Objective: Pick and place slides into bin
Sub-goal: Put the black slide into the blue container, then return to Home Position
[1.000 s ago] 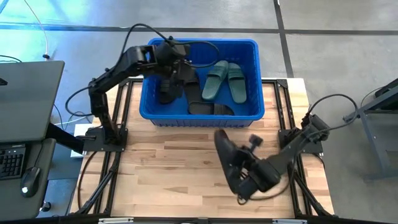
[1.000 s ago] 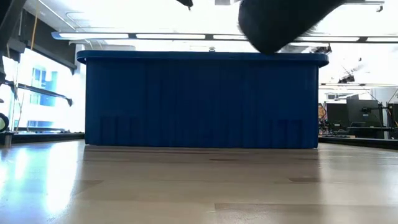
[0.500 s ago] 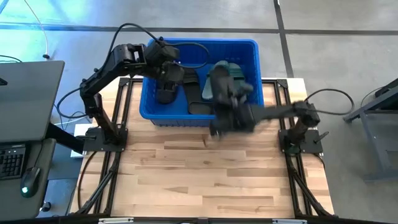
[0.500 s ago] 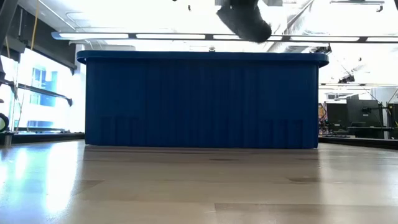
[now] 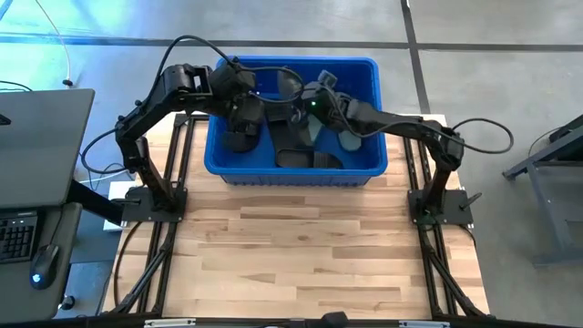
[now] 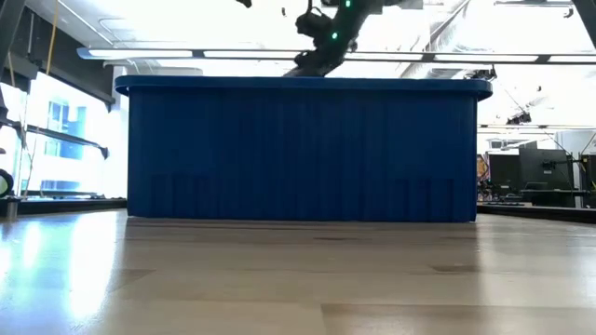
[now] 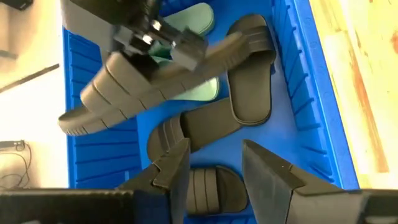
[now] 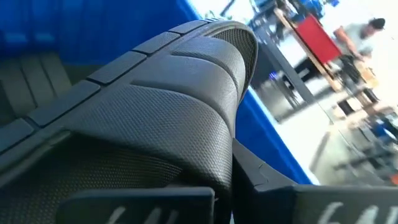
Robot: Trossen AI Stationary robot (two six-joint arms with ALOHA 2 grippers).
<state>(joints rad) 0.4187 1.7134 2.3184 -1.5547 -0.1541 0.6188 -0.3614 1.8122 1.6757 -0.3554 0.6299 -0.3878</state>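
Both arms reach over the blue bin (image 5: pixel 215 162), which sits at the far end of the wooden bench (image 5: pixel 291 264).

Right pincer (image 5: pixel 305 114) hangs over the bin's middle, pinching a black slide (image 7: pixel 149 81) by its edge. The slide is tilted, held up in the air above the ones already inside. In the right wrist view its textured strap (image 8: pixel 180 106) fills much of the middle and left, w/ blue bin wall behind.

Left pincer (image 7: pixel 214 163) hovers over the bin's left part, fingers spread, nothing between them.

Inside the bin: three black slides lying on the floor – one (image 7: pixel 252 68) by the near wall, one (image 7: pixel 199 127) angled beside it, one (image 7: pixel 208 190) just under the left pincer. Two sage green slides (image 7: pixel 186 22) lie farther in, partly hidden behind the held one.

From the low view only the bin's ribbed front wall (image 6: pixel 303 149) shows, w/ the right arm above the rim.
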